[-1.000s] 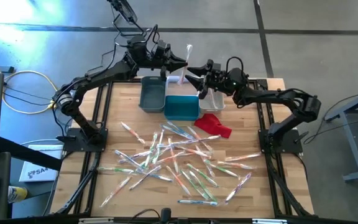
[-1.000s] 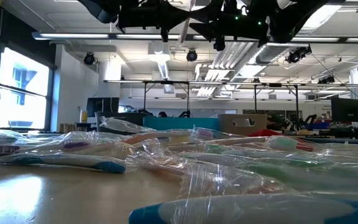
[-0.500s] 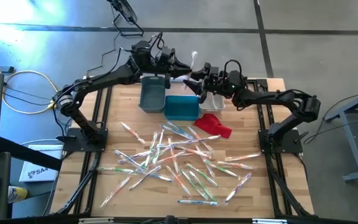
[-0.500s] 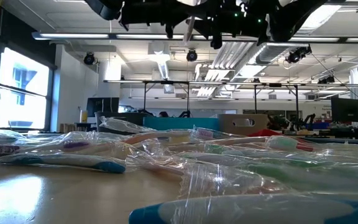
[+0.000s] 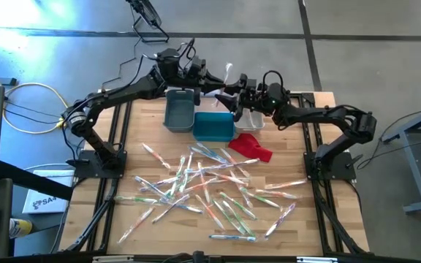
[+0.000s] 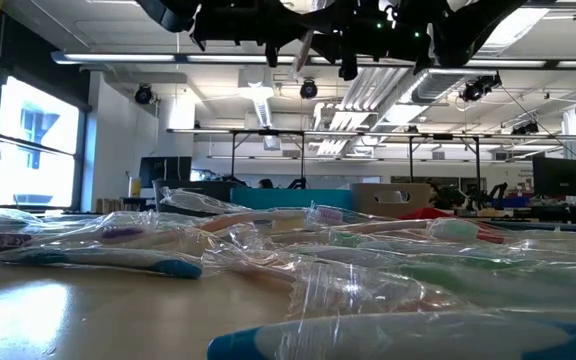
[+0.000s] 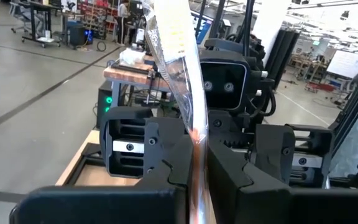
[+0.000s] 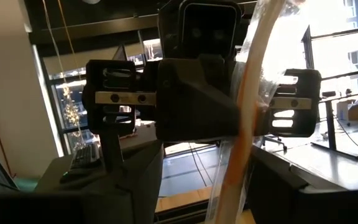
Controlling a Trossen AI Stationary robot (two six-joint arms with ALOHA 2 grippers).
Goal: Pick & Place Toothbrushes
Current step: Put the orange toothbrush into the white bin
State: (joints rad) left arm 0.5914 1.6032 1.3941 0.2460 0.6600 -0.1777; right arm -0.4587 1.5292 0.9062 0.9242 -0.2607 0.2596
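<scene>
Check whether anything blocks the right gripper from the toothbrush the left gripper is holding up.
Nothing visible does. The left gripper is shut on the wrapped toothbrush, and the open right gripper already faces it above the bins.

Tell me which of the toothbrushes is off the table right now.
The wrapped orange-handled toothbrush pinched upright in the left gripper, above the bins. The other toothbrushes lie scattered flat on the table.

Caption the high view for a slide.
Left gripper holds a wrapped toothbrush facing the open right gripper, above the bins.
</scene>
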